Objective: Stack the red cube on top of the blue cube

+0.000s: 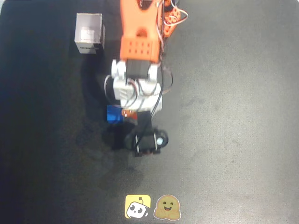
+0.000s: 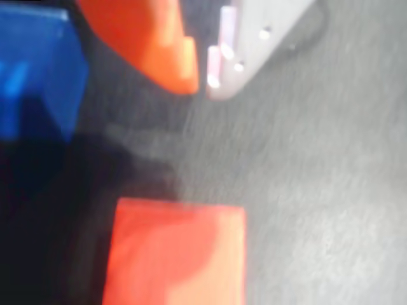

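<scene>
**Closing in on the red cube**

Overhead view: the arm hides most; the blue cube [image 1: 113, 114] lies on the tabletop [image 1: 233, 116] beside the wrist.

Wrist view: the red cube [image 2: 175, 251] sits on the tabletop, the blue cube [image 2: 38, 76] apart from it. Fingers [image 2: 165, 47] are shut, holding nothing. Best to open them and centre the cube between them before closing.

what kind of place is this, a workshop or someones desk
Probably a hobby or lab robot bench, not a workshop floor: a plain dark tabletop with a small orange arm, a blue cube beside it, a small white-grey box, and two cartoon stickers at the near edge.
</scene>
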